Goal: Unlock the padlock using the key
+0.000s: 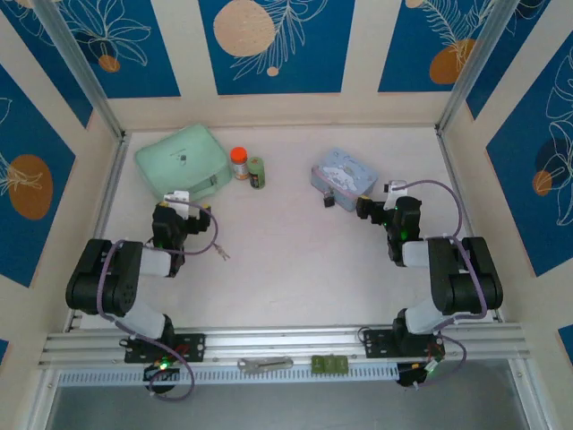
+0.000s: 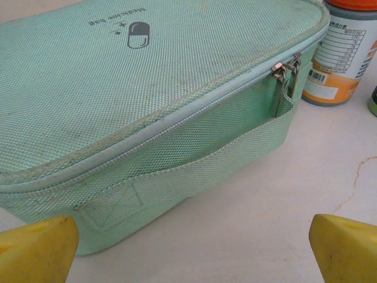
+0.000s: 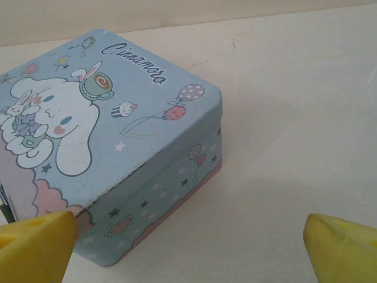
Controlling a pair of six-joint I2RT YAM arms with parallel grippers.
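holds left end effector (image 2: 188,250) apart facing the pouch (image 2: 147,118), right end effector (image 3: 188,247) apart facing the tin (image 3: 118,130), likely poised for key (image 1: 222,254) at centre-left and padlock (image 1: 329,200) beside the tin.

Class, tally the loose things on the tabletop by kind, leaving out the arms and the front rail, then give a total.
bag: 1
bottles: 2 (orange-capped bottle, green bottle)
tin: 1
padlock: 1
key: 1
Total: 6
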